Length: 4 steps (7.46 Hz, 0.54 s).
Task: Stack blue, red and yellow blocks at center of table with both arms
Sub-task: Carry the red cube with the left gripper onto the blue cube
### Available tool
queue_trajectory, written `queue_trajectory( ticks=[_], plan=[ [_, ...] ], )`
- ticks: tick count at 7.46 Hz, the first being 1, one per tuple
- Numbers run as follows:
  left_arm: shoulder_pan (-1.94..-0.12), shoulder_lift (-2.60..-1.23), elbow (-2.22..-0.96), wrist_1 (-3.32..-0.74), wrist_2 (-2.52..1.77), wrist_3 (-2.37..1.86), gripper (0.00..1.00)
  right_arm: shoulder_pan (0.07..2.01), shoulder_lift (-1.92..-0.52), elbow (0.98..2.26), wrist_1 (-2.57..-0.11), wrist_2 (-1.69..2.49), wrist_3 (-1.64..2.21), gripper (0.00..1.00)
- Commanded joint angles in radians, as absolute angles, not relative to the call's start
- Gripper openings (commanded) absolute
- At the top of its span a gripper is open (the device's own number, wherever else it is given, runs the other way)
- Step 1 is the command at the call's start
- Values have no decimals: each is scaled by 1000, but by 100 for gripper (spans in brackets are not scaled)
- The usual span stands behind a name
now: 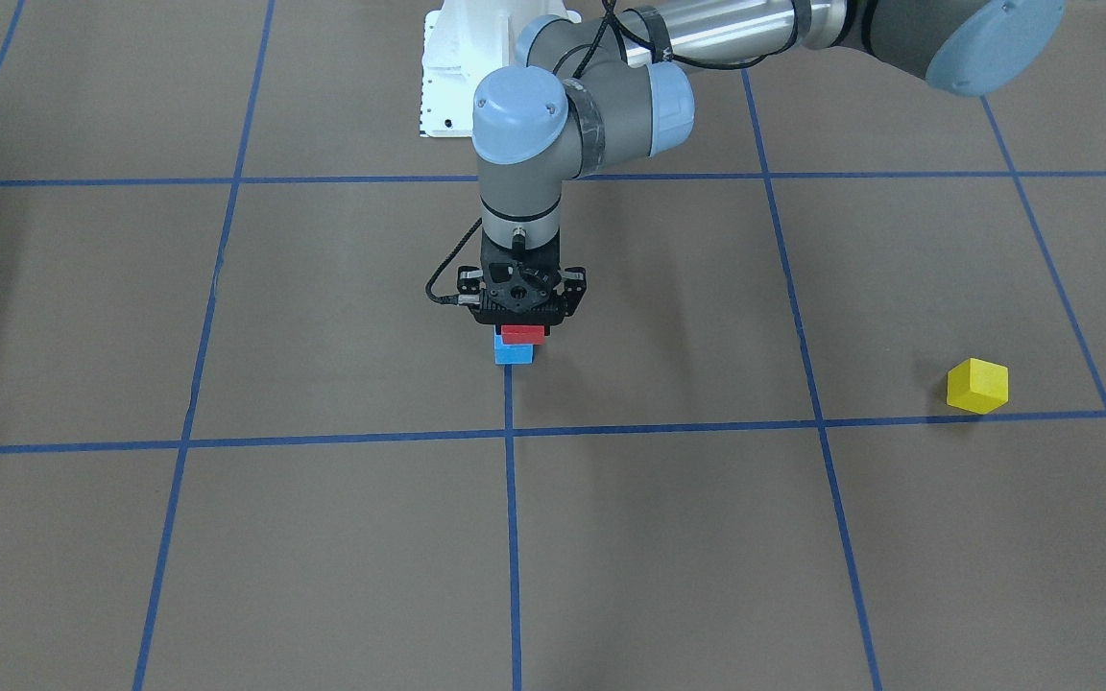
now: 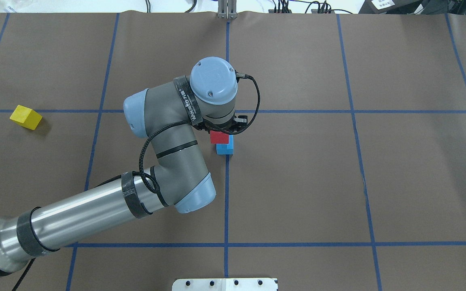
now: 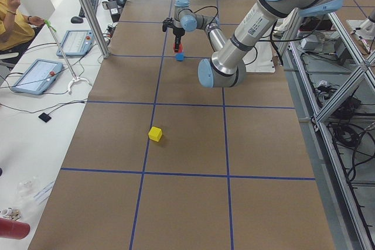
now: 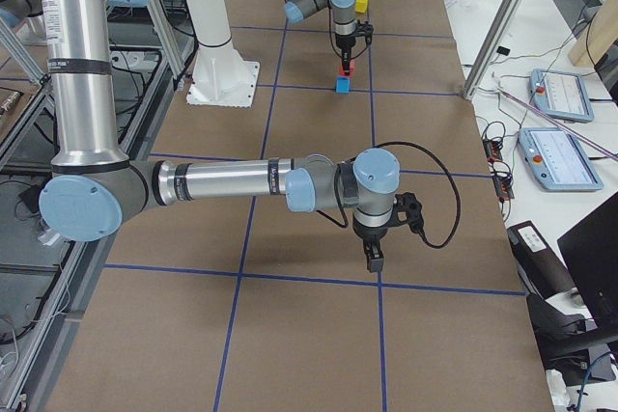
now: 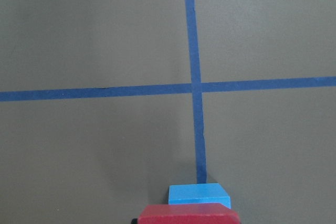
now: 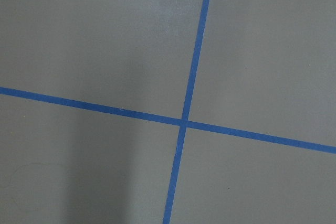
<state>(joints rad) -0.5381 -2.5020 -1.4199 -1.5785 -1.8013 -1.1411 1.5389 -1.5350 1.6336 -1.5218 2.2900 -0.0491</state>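
Note:
My left gripper (image 1: 522, 329) is shut on the red block (image 1: 523, 334) at the table's centre. It holds the block right over the blue block (image 1: 513, 354), a little off to one side. I cannot tell whether the two blocks touch. Both also show in the overhead view, red block (image 2: 219, 137) and blue block (image 2: 225, 148), and at the bottom of the left wrist view, red block (image 5: 184, 214) and blue block (image 5: 199, 194). The yellow block (image 2: 26, 117) lies alone far out on my left side. My right gripper (image 4: 373, 260) hangs over bare table; I cannot tell if it is open.
Blue tape lines (image 1: 509, 434) mark a grid on the brown table cover. The white robot base plate (image 2: 225, 284) sits at the near edge. An operator (image 3: 13, 10) sits at a side bench with tablets (image 3: 36, 75).

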Motion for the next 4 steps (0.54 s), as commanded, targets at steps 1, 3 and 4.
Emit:
queue_trajectory(
  ticks=[1,3,4],
  plan=[
    [-525,-2502,-1419,-1582,-1801,-1137,0,1539,-1537,1634,-1522,2290,-48,100],
    [-523,-2503,-1419,-1583,-1801,-1135,12,1539,-1536,1634,-1520,2290,-48,100],
    [-523,-2503,-1419,-1583,-1801,-1134,38,1539,-1536,1634,-1522,2290,-48,100]
  ],
)
